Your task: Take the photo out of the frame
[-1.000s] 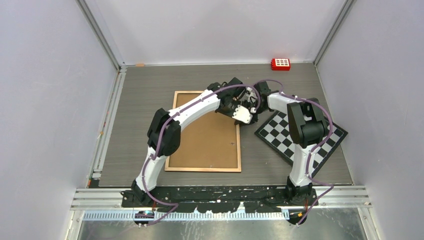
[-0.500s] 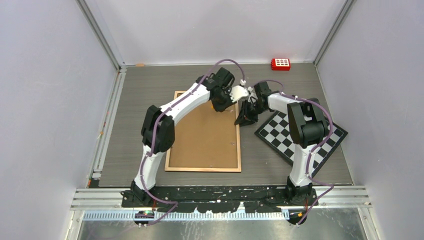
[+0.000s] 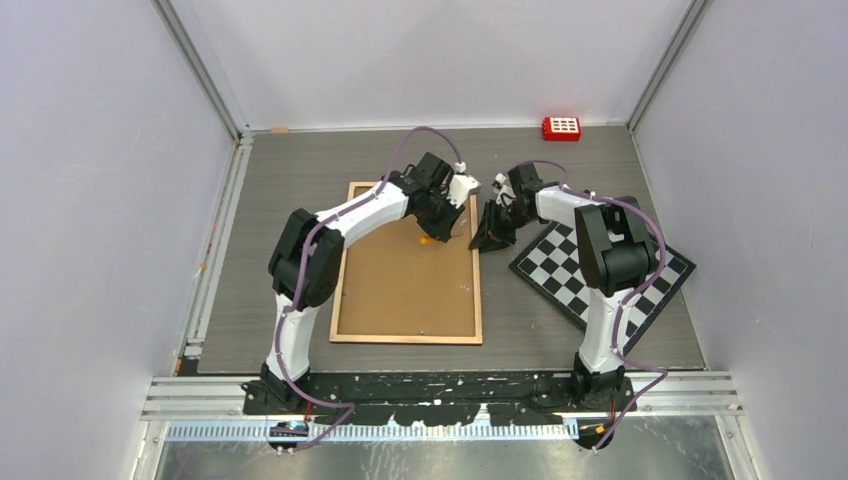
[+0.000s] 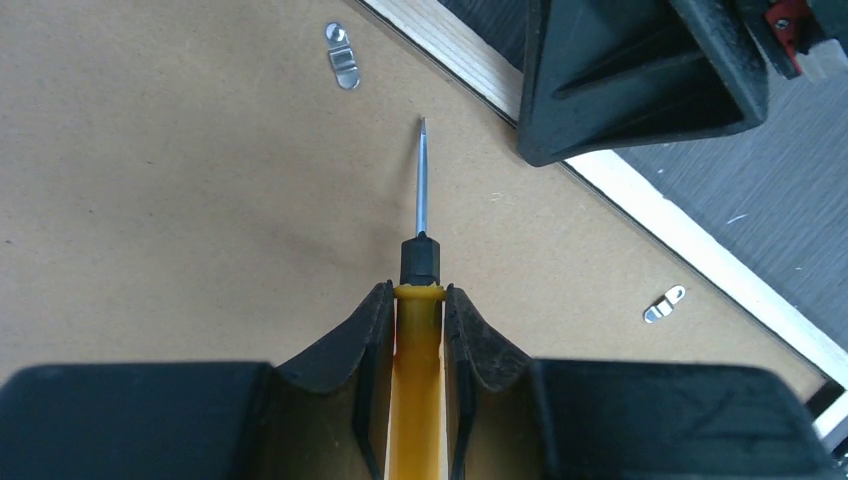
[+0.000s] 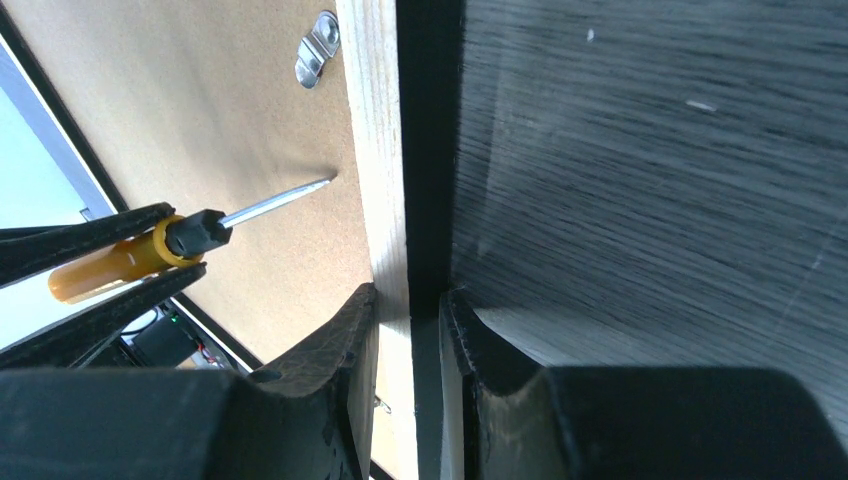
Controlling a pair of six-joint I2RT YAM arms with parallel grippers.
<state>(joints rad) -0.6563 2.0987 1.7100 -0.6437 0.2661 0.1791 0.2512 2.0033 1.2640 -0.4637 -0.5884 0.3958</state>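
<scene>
The frame (image 3: 400,290) lies face down on the table, showing brown backing board (image 4: 200,200) and a pale wood rim (image 5: 375,150). The photo is hidden under the board. My left gripper (image 3: 437,232) (image 4: 420,295) is shut on a yellow-handled screwdriver (image 4: 418,400). It holds the screwdriver low over the board's upper right, with the tip close to the right rim. The screwdriver also shows in the right wrist view (image 5: 130,258). My right gripper (image 3: 488,238) (image 5: 410,300) is shut on the frame's right rim, one finger inside and one outside.
Small metal retaining clips (image 4: 343,56) (image 4: 664,303) (image 5: 317,48) sit on the board along the right rim. A black-and-white checkerboard (image 3: 600,270) lies right of the frame. A red block (image 3: 561,127) stands at the back wall.
My left gripper has turned and come down over the frame's upper right, and now holds the screwdriver over the board. My right gripper has stayed at the right rim.
</scene>
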